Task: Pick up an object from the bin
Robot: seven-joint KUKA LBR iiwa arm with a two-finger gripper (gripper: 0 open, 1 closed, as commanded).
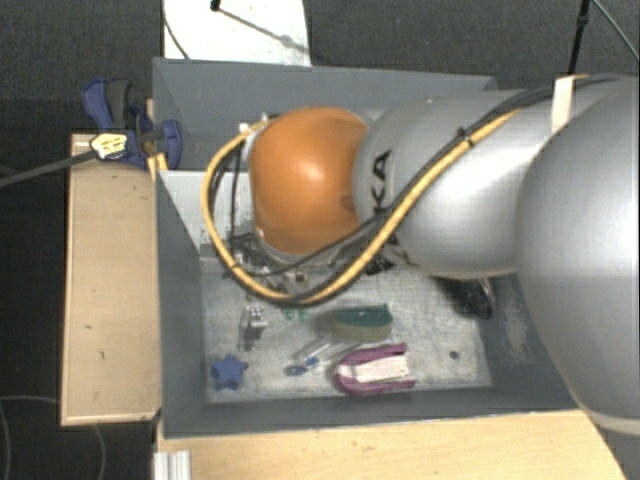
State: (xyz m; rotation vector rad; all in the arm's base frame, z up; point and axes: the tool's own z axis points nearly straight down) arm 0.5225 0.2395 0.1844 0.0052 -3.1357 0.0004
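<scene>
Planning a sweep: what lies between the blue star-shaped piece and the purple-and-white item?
The camera view shows a small clear bluish tube between them.

Orange-capped arm [300,183] low in grey bin [185,288], near blue star [228,371], green piece [356,319], purple-white packet [375,371].

Nearest the gripper [253,328] you have a small blue star-shaped piece [228,371], lying flat just below and left of it in your view. To the gripper's right lies a dark teal oblong piece [355,319], flat, its long side running across the view. Between the two, lower down, a slim clear-and-blue pen-like thing [310,355] lies slanted. Further right of the gripper, touching the pen's far end, a purple case with a white face [375,371] rests flat.
</scene>
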